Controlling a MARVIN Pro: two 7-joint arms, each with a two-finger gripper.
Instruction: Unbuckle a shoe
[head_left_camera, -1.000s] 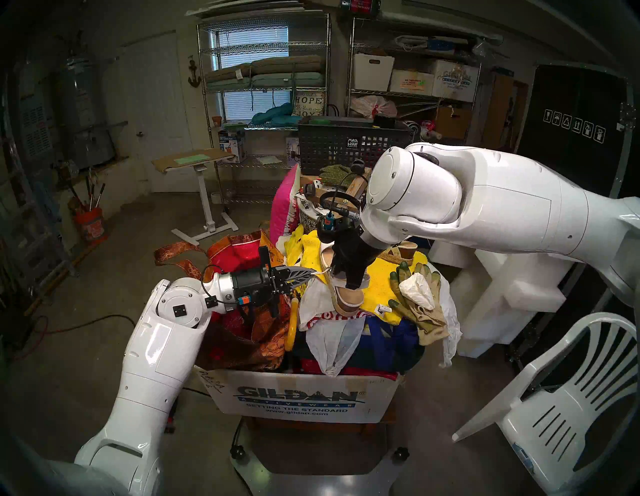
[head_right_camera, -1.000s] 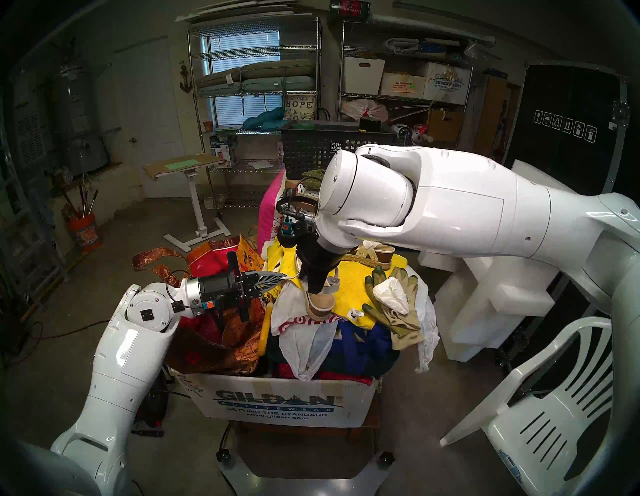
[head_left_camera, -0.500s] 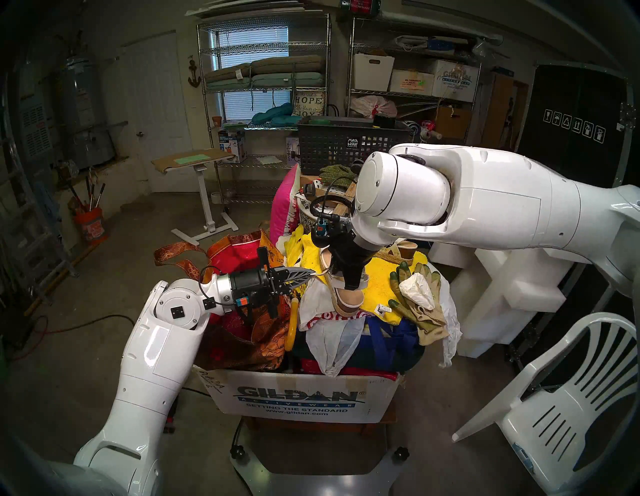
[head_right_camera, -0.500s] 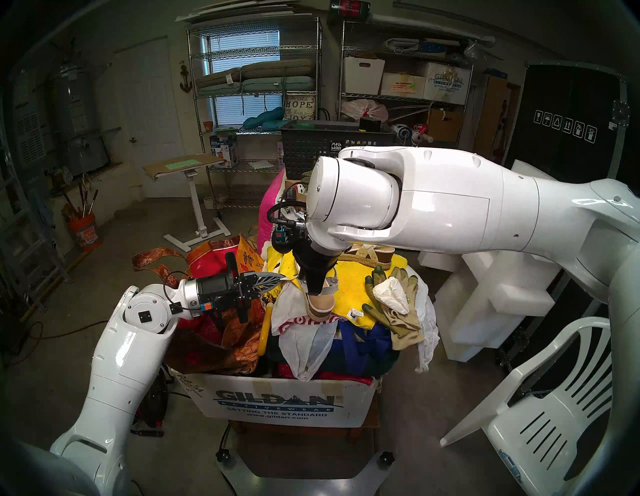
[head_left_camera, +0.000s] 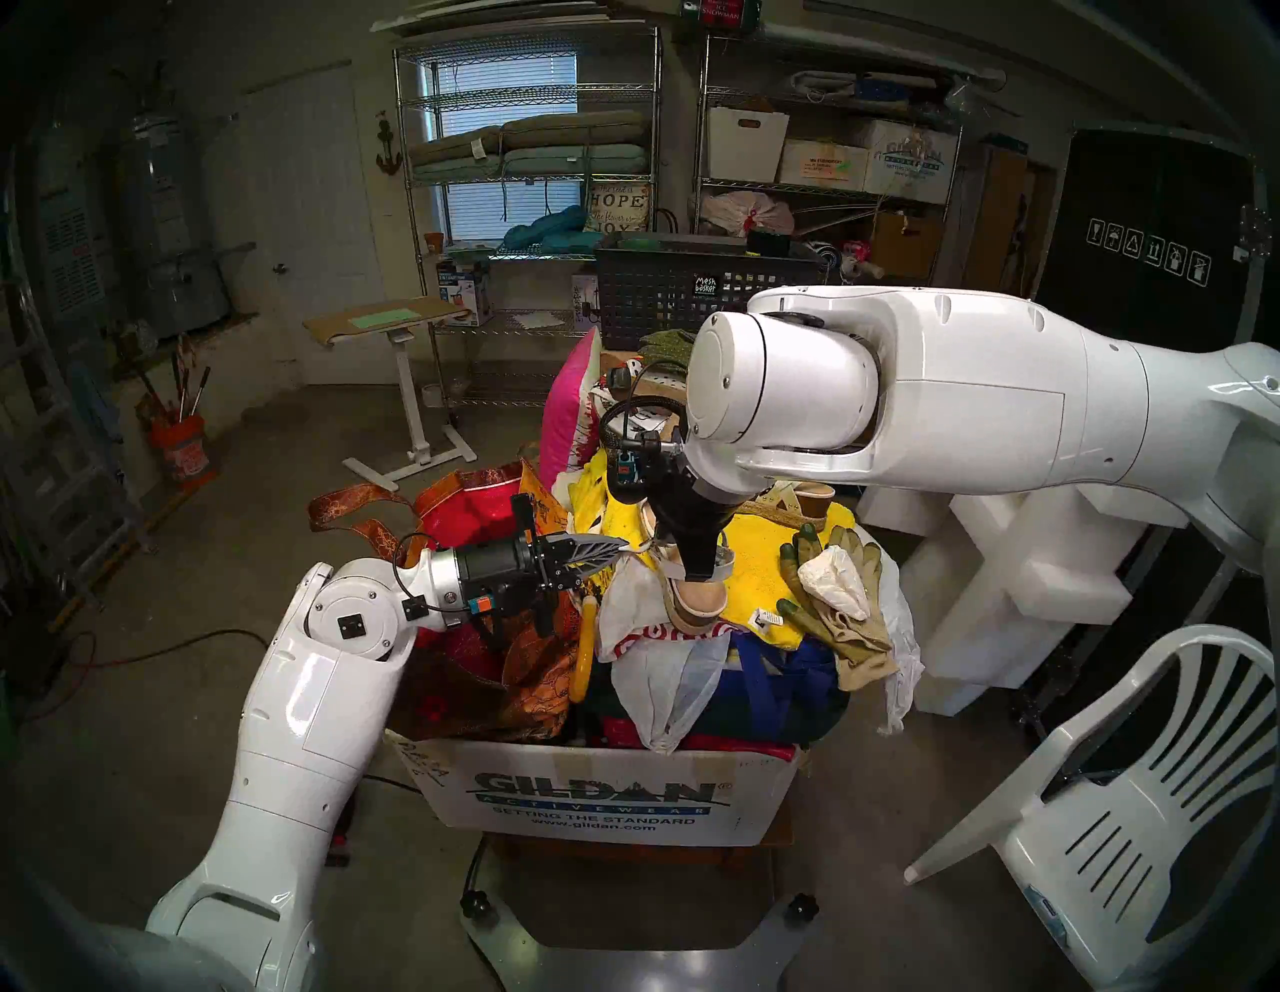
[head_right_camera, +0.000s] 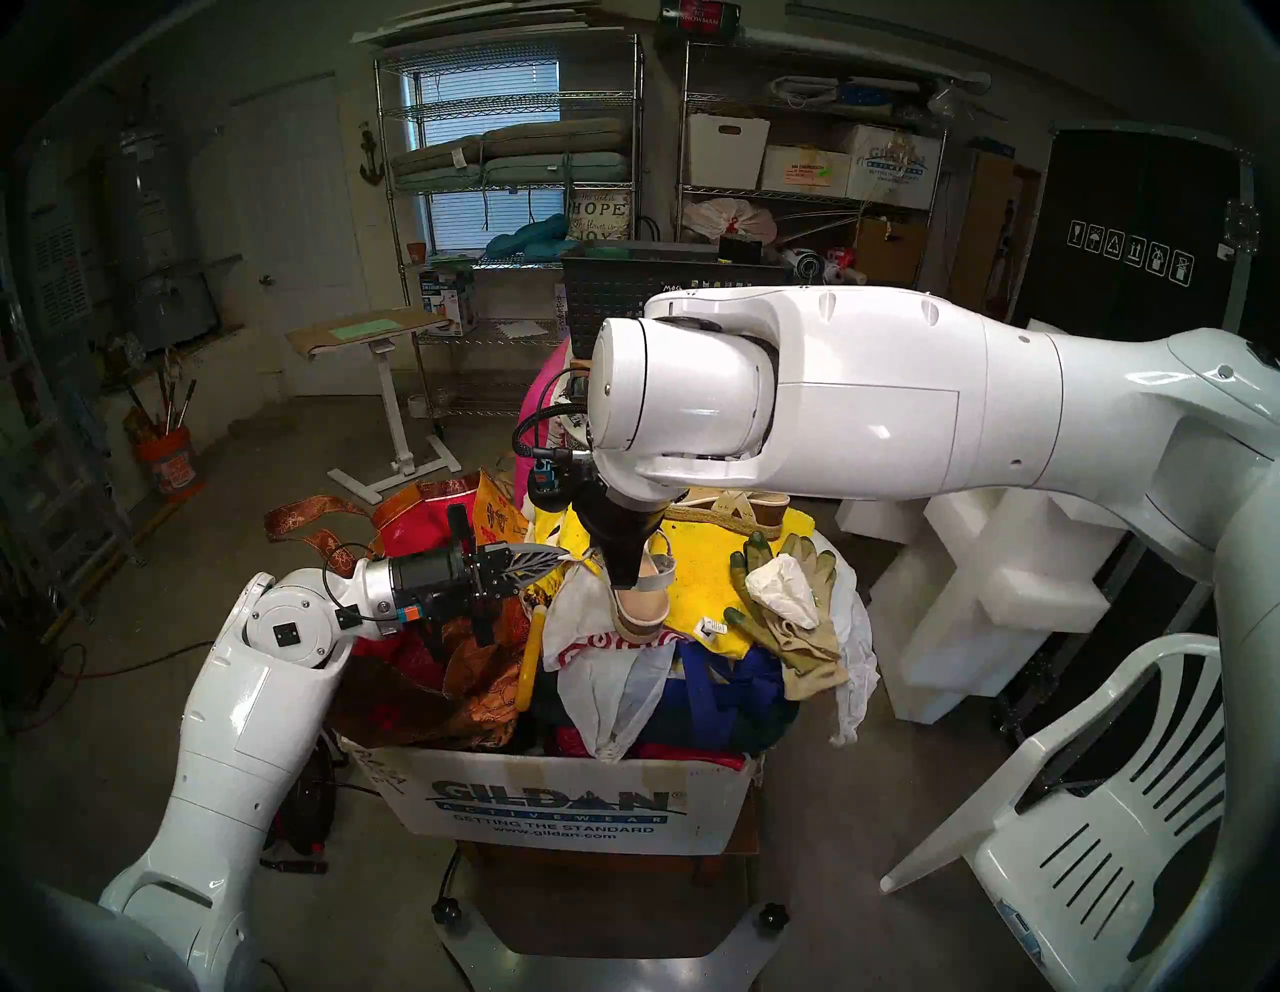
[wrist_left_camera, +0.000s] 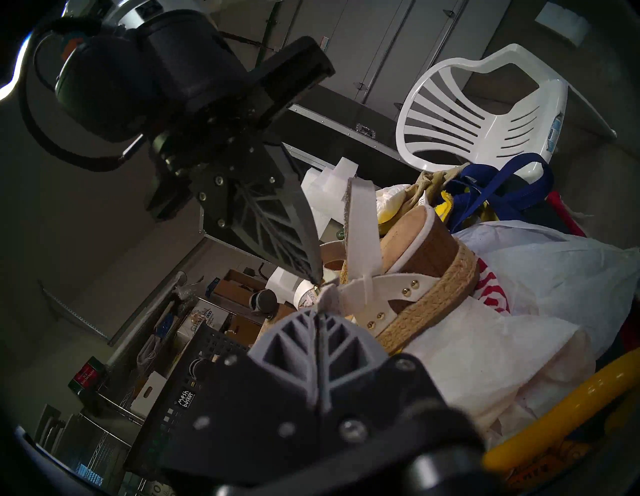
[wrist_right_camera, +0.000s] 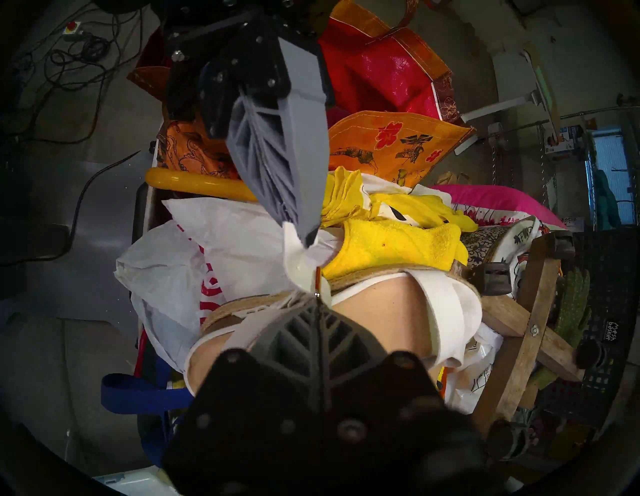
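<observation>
Strap geometry is what matters now. The sandal (head_left_camera: 695, 597) lies on top of the clutter pile in the Gildan box (head_left_camera: 602, 796), on the yellow towel (head_left_camera: 769, 547), long axis running roughly 12-to-6 in the head view, heel end toward me at 6, toe band up at 12 under my right arm.

My left pincer (head_left_camera: 623, 546) comes in level from 9 o'clock, fingers pressed together, pinching the free tail of the thin ankle strap (wrist_left_camera: 323, 298) on the sandal's 9 o'clock side. My right pincer (wrist_left_camera: 317, 279) comes down steeply from 12, also pressed together, tips right at the buckle (wrist_right_camera: 316, 294). Whether it actually clamps the buckle frame or just touches it, I can't tell. Both tips sit nearly touching each other; neither arm is clearly nearer.

My read: next move is pulling the tail out along 9 while the right holds the buckle still, so the pull line should stay along the strap, not across it.

View differences: head views hide the buckle behind my right wrist. Left wrist view shows the side of the jute sole (wrist_left_camera: 426, 298), gold studs and the standing heel strap. Right wrist view shows the tan footbed (wrist_right_camera: 374, 311) and toe band (wrist_right_camera: 446, 308), plus my left pincer entering from 12.
</observation>
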